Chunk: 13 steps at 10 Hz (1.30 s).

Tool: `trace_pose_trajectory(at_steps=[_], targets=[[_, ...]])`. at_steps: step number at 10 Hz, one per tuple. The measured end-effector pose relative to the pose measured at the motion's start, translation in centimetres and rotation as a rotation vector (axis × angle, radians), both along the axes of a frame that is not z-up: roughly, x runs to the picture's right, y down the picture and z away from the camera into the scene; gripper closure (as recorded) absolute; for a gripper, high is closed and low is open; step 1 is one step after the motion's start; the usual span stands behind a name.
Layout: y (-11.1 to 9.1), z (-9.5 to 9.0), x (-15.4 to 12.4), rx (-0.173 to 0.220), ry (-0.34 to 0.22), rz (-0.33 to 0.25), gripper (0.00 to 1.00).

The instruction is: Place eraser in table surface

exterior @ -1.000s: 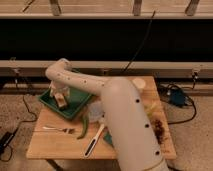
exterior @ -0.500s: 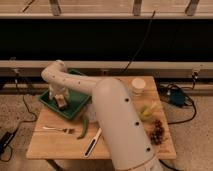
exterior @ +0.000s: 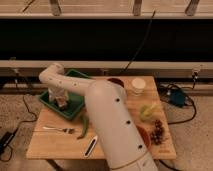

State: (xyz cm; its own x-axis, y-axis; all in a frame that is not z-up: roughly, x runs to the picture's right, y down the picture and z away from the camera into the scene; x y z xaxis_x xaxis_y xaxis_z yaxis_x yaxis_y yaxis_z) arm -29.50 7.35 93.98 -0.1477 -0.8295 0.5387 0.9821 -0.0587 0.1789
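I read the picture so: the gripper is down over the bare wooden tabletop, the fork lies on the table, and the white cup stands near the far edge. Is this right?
Not fully. The camera view shows the gripper down over the green tray, not over the bare wooden tabletop. The rest holds: the fork lies on the table, and the white cup stands near the far edge.

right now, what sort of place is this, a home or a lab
Probably a lab or test space: a lone wooden table on speckled floor, loose cables trailing beside it, a metal rail along a dark wall behind. The gripper is down in the green tray.
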Motion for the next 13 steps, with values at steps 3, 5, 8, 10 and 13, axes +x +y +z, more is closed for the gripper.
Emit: trace_pose_trajectory(at_steps=[3,5,8,10,13], targets=[[0.1,0.6,0.6,-0.003,0.038,-0.005,0.70],[-0.1,0.6,1.1,-0.005,0.051,0.007,0.85],[-2.3,-1.1,2.6,0.018,0.064,0.057,0.88],[-4.3,-3.9,2.9,0.031,0.053,0.091,0.88],[-6.4,-8.6,3.7,0.048,0.019,0.135,0.88]])
